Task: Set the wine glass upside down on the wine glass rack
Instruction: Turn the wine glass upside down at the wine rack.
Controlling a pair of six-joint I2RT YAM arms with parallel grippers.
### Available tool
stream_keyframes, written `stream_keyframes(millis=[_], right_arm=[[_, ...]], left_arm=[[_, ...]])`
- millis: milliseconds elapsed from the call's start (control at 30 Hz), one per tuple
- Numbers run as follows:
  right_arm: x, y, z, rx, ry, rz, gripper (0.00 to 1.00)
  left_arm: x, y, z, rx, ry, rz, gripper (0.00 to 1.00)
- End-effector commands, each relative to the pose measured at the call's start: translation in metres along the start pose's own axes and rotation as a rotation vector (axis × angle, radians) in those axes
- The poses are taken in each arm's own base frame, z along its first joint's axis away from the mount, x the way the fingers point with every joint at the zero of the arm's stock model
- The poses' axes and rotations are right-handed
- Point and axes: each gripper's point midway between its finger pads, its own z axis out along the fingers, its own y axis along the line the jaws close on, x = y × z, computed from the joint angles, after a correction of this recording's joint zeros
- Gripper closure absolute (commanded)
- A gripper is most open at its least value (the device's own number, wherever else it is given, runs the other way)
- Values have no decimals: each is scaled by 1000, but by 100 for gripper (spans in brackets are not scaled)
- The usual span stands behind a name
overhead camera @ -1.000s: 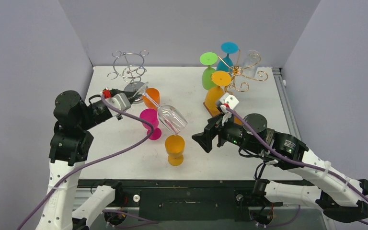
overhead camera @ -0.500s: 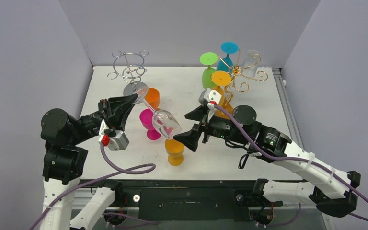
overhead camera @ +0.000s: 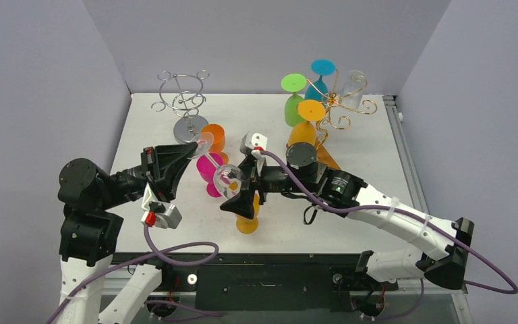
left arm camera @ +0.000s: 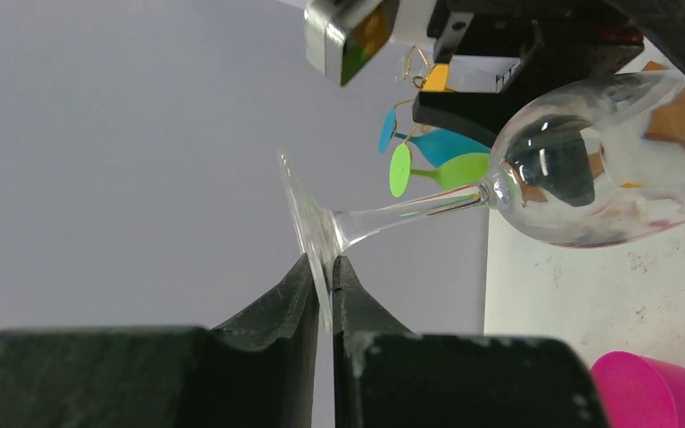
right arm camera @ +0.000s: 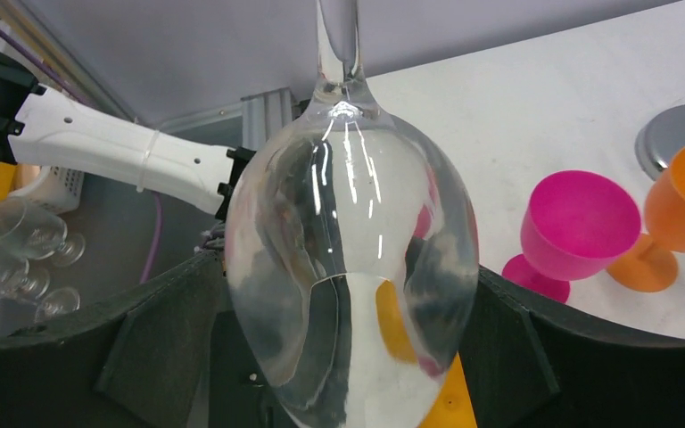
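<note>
A clear wine glass (overhead camera: 229,181) hangs tilted in the air over the middle of the table, its foot up to the left and its bowl down to the right. My left gripper (left arm camera: 323,267) is shut on the rim of the foot; its place in the top view is (overhead camera: 192,150). The stem and bowl (left arm camera: 606,169) stretch away to the right. My right gripper (right arm camera: 343,348) is open, one finger on each side of the bowl (right arm camera: 352,267). The bare silver wine glass rack (overhead camera: 183,101) stands at the back left.
A gold rack (overhead camera: 340,101) at the back right carries green, blue, orange and clear glasses upside down. A pink cup (overhead camera: 210,172) and an orange cup (overhead camera: 214,137) stand under the glass, another orange cup (overhead camera: 246,219) below my right gripper. The silver rack's grey base (right arm camera: 678,134) lies close by.
My right arm has swung left across the table until its open fingers flank the bowl. My left wrist has turned over, still holding the foot, and the glass has shifted toward the front.
</note>
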Motion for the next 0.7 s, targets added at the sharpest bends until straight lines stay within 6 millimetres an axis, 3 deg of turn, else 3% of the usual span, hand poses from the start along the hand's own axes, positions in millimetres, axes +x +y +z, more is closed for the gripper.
stream_keyframes(millis=[0, 167, 400, 467, 600, 667], right_arm=[[-10, 19, 13, -142, -25, -15, 12], [-7, 15, 18, -139, -16, -11, 14], [-9, 8, 7, -82, -41, -47, 38], [-8, 7, 5, -74, -38, -59, 48], [-7, -1, 0, -21, -52, -74, 80], [-8, -8, -5, 29, -74, -87, 91]], left_arm=[[-16, 6, -2, -8, -47, 93, 100], [-18, 6, -4, 3, -41, 109, 100], [-19, 0, -5, 15, -42, 110, 100], [-18, 0, -5, 17, -45, 107, 100], [-21, 0, -4, 17, -60, 116, 99], [-21, 0, -3, 10, -68, 119, 82]])
